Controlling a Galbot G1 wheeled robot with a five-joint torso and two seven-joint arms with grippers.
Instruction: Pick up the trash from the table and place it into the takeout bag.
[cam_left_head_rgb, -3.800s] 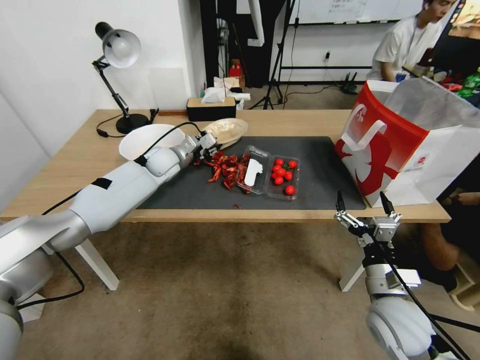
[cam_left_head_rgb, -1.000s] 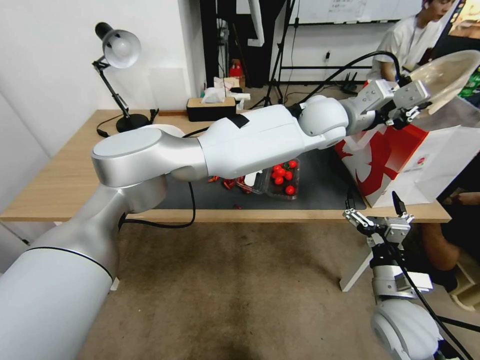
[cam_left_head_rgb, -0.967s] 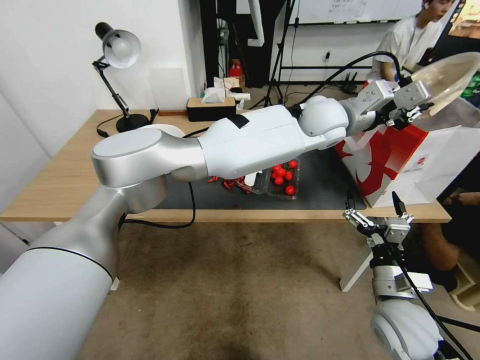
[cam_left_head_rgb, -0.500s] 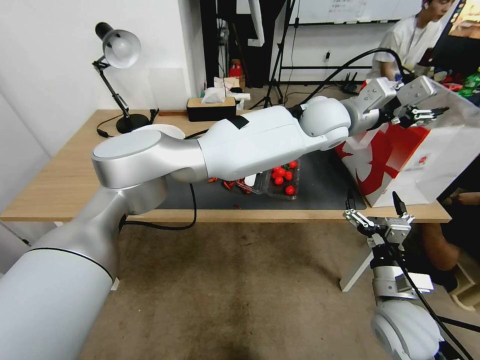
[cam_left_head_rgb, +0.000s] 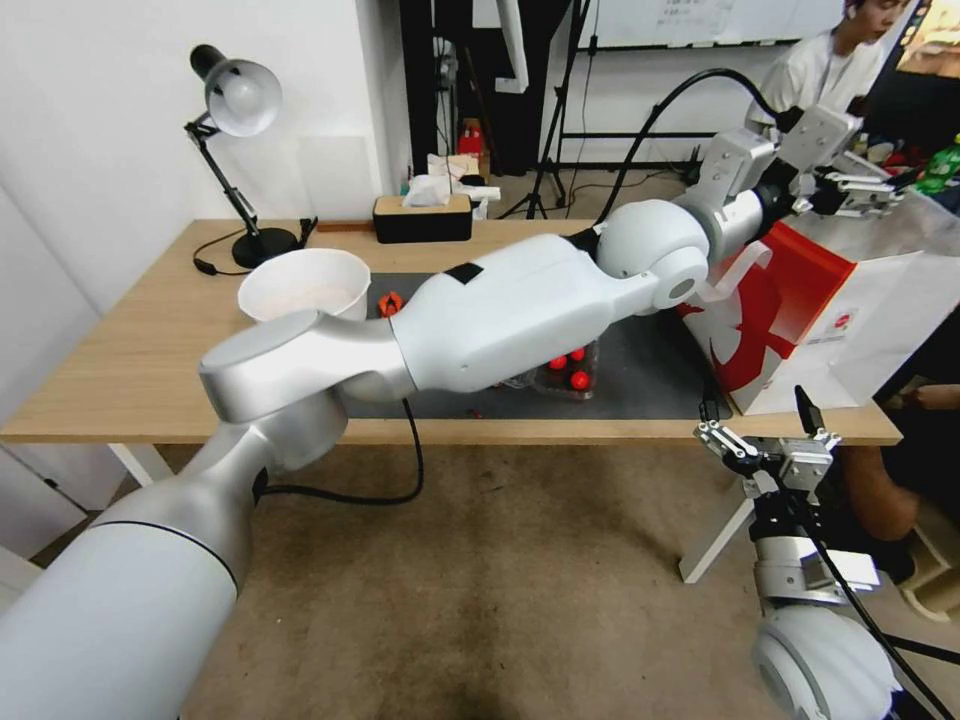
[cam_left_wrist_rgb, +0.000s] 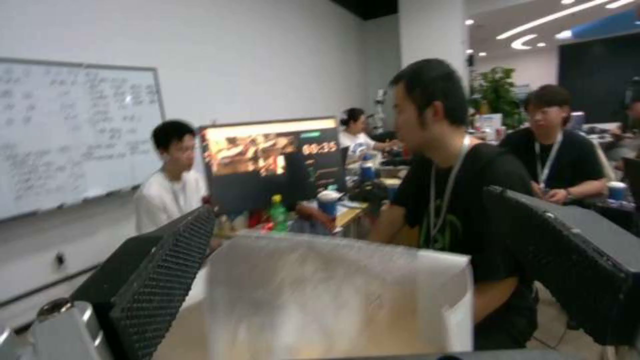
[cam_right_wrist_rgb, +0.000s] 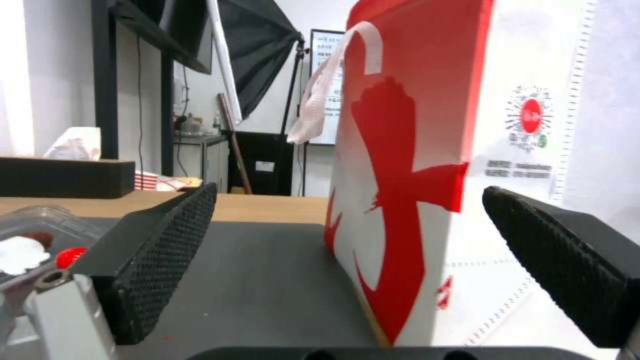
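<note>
The takeout bag, white with a red face and a white handle, stands on the right end of the table. My left gripper hangs open and empty over the bag's open top. In the left wrist view the left gripper has its fingers spread above the bag's silvery lining. Trash lies on the dark mat: a clear clamshell with cherry tomatoes and a red scrap, largely hidden behind my left arm. My right gripper is open at the table's front edge, facing the bag's red face.
A large white bowl sits at the mat's left end. A desk lamp and a black tissue box stand along the table's far edge. People sit at desks behind the bag.
Earlier my left gripper held a shallow bowl over the bag. It has opened, the bowl is gone from view, and the gripper has risen slightly.
</note>
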